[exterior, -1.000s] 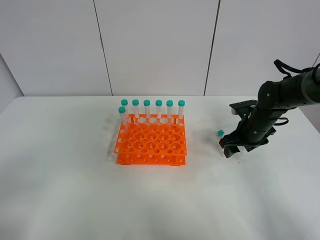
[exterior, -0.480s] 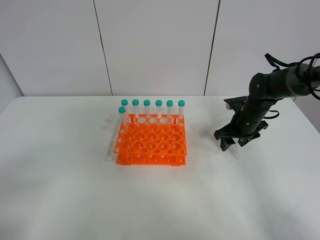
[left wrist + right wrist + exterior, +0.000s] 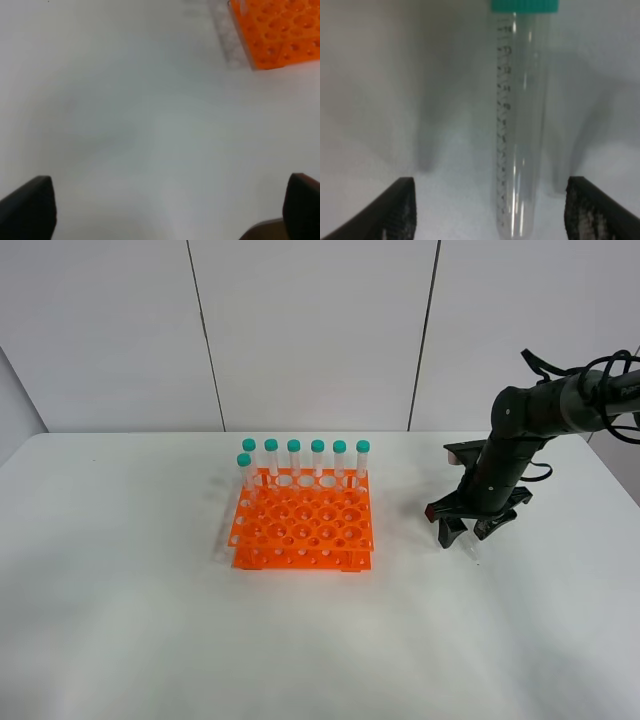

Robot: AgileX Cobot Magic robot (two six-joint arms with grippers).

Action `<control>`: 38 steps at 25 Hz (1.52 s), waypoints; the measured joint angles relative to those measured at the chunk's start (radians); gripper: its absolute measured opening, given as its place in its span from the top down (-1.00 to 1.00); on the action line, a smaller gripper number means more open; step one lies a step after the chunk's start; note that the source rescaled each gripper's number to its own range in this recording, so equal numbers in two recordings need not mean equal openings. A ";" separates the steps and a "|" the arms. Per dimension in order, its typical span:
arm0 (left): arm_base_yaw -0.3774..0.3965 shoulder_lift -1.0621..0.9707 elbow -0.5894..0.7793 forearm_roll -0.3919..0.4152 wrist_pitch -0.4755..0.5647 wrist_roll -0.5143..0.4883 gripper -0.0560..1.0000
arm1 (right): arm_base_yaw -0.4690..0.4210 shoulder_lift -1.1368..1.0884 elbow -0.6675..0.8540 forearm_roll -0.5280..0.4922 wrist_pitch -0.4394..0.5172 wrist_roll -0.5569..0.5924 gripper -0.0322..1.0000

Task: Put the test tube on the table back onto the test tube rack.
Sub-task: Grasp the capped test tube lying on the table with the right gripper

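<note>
Teal at its cap and clear along its graduated body, the test tube (image 3: 520,115) lies flat on the white table (image 3: 150,620), well to the right of the orange test tube rack (image 3: 303,525). The right gripper (image 3: 468,533) hangs low over it, pointing down. Its fingers (image 3: 402,210) are spread to either side with bare table showing between each and the plastic, so nothing is pinched yet. The straddling pose seems chosen so that closing would catch the tube across its width, nearer the tip than the cap. The left gripper (image 3: 167,212) hangs over bare table near a corner of the rack, fingers wide apart and empty, apparently kept out of the way. Seven capped tubes (image 3: 317,458) stand upright at the rack's far edge, leaving most holes free for the return.
</note>
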 joint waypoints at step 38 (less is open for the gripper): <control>0.000 0.000 0.000 0.000 0.000 0.000 -1.00 | 0.000 0.023 0.000 -0.081 0.017 0.079 -0.47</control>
